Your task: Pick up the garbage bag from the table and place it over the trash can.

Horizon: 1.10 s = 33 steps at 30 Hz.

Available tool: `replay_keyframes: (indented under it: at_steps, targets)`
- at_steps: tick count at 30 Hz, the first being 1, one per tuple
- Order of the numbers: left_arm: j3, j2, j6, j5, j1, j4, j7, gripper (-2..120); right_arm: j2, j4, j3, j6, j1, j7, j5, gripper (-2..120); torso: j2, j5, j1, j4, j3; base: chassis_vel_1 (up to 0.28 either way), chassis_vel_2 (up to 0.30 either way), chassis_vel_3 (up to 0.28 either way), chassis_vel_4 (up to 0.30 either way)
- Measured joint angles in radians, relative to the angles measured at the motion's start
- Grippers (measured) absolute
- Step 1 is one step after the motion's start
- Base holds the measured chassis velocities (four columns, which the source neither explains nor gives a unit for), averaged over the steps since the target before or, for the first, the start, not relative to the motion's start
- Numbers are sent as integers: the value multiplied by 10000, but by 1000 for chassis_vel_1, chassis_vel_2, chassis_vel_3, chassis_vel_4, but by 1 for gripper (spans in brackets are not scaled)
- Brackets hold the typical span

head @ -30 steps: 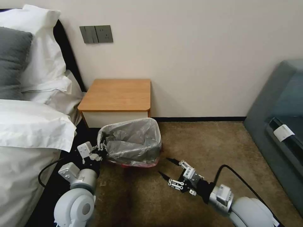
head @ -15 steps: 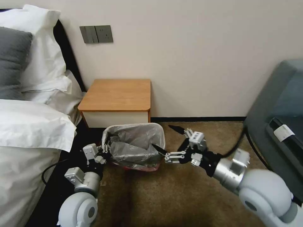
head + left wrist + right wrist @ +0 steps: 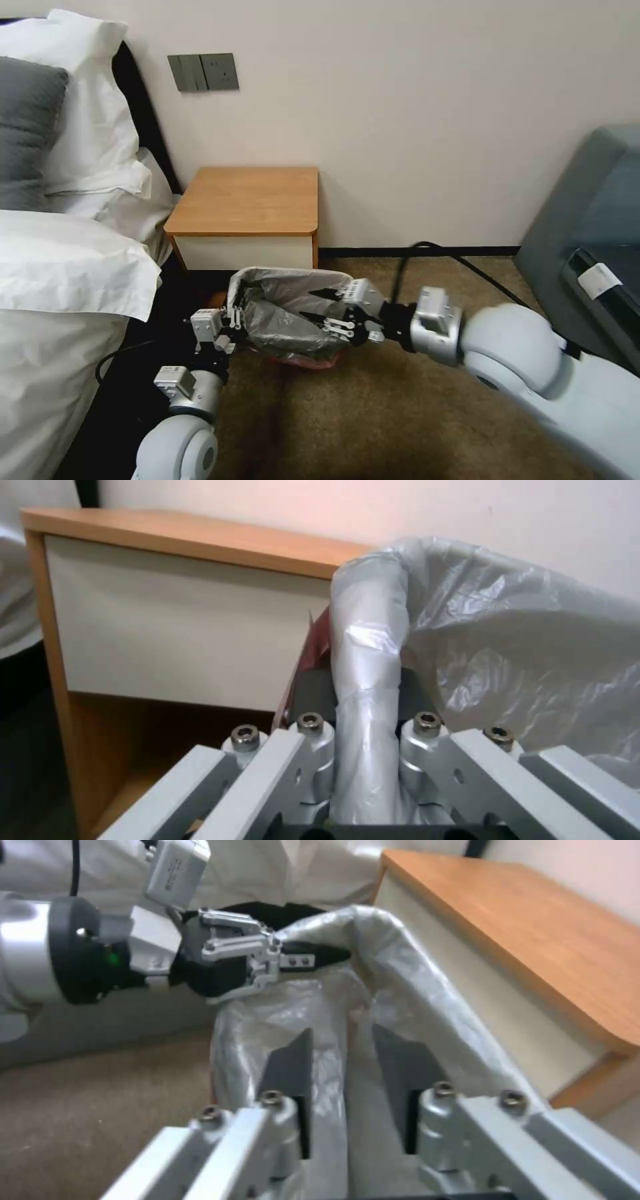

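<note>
**A:** Where does the thin, crinkly, translucent grey garbage bag (image 3: pixel 290 313) sit?

**B:** Draped over the small reddish plastic trash can (image 3: pixel 301 358), which stands on the brown carpet (image 3: pixel 400 427) just in front of the small square table with the orange-brown wooden top and white drawer front (image 3: pixel 248 200). The plastic hides nearly all of the bin; only a reddish strip shows along its lower edge near the floor.

**A:** And the left gripper (image 3: pixel 231 319)?

**B:** At the bin's left rim. In the left wrist view its fingers (image 3: pixel 308 732) are pinched on the bag-covered rim (image 3: pixel 370 680), one dark pad on each side. The pads are largely buried behind plastic.

**A:** The right gripper (image 3: pixel 319 305)?

**B:** Reaching in from the right, over the mouth of the bin. Its black fingers (image 3: pixel 290 1075) are spread, with a fold of grey bag (image 3: pixel 340 1090) lying between them. Whether the pads actually touch the plastic is hard to make out.

**A:** Is the bag seated all round?

**B:** The far rim and left corner appear wrapped. The near right side is blocked by the right gripper, and the inside is a heap of slack folds.

**A:** The tabletop?

**B:** Bare wood, and its lower shelf is in shadow
</note>
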Motion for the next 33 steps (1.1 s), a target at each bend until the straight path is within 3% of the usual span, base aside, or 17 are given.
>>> replay_keyframes:
  at_steps: [6, 16, 23, 33]
  targets:
    - [72, -12, -134, 318, 38, 0, 70, 7, 671, -745, -980, 23, 704, -98, -578, 0, 0, 0, 1, -2, 0, 0, 0, 0, 0]
    - [2, -9, -280, 253, 16, 140, 3, 7, 1602, -1677, -1754, 110, 1260, -179, -1254, 0, 0, -1, 0, -1, 0, 0, 0, 0, 0]
    - [-35, -32, -101, -694, 79, -97, -252, 7, 2165, -2360, -1797, 258, 1172, 380, -744, 0, 0, -1, 0, -2, -1, 0, 0, 0, 0]
    - [-112, 36, -134, -533, 30, -293, -183, 7, 2288, -2682, -1918, 150, 1201, 453, -624, 0, 0, 0, 0, -1, 0, 0, 0, 0, 0]
